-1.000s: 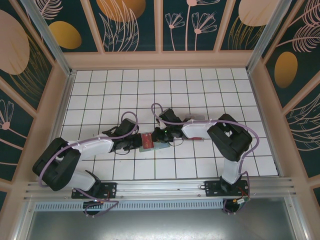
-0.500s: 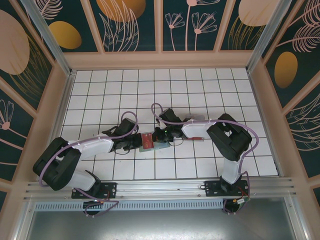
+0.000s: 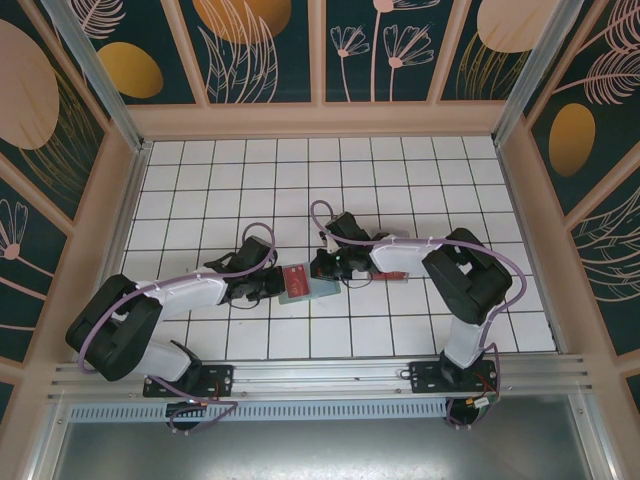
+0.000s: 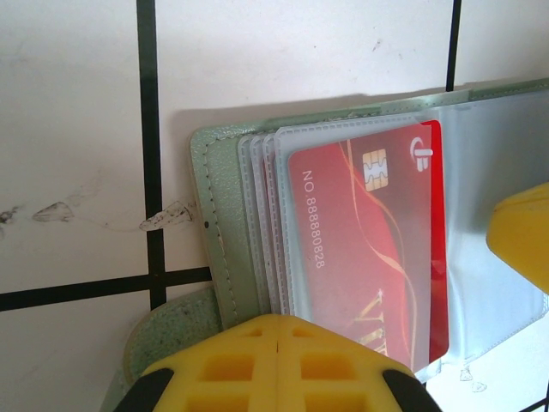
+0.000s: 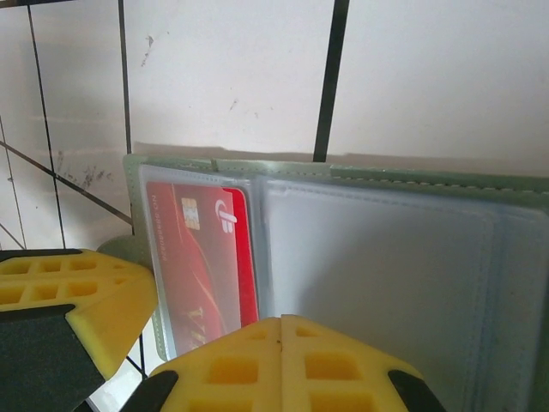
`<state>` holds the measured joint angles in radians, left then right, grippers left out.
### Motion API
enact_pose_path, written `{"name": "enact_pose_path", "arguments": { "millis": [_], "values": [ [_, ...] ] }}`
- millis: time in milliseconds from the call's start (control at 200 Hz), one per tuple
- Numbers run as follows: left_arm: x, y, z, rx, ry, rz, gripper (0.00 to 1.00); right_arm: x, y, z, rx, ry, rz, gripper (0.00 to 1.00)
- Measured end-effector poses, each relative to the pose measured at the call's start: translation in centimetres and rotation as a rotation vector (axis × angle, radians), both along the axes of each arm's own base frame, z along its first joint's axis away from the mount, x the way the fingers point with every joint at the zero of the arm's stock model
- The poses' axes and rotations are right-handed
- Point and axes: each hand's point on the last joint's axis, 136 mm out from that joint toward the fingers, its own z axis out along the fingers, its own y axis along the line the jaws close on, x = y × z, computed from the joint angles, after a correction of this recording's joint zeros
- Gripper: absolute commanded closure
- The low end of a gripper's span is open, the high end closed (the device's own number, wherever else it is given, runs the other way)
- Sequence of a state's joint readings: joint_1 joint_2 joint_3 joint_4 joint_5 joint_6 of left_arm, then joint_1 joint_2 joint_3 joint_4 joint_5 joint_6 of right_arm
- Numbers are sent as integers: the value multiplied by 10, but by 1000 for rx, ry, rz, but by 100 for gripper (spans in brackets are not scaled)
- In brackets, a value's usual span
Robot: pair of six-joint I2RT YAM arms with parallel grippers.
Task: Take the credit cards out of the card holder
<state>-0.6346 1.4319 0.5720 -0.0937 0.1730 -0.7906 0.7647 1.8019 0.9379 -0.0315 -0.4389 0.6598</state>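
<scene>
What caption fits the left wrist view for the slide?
Left gripper, jaws shut, at the edge of the open card holder; a red credit card sits in its clear sleeve.

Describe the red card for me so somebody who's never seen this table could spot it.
On the white tiled table, near its middle, a sage-green card holder lies open. The red card sits in the clear sleeve on its left half: the one red thing there, with a gold chip and a white number, beside an empty-looking sleeve.
</scene>
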Motion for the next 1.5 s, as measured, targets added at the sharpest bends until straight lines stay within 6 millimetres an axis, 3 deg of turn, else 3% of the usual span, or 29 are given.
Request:
{"name": "enact_pose_path", "arguments": {
  "millis": [125,315,831,1096,1496],
  "values": [
    [0,0,0,-1,0,0,96,-1,0,0,-1,-1,6,84],
    [0,0,0,-1,0,0,96,-4,7,4,6,-11,26,84],
    [0,0,0,-1,0,-1,96,-8,14,-8,-8,0,58,84],
    [0,0,0,-1,0,-1,96,-10,18,-8,-8,0,67,100],
    [0,-1,1,-4,-2,-1,96,-8,10,-6,-9,-5,51,100]
  ]
}}
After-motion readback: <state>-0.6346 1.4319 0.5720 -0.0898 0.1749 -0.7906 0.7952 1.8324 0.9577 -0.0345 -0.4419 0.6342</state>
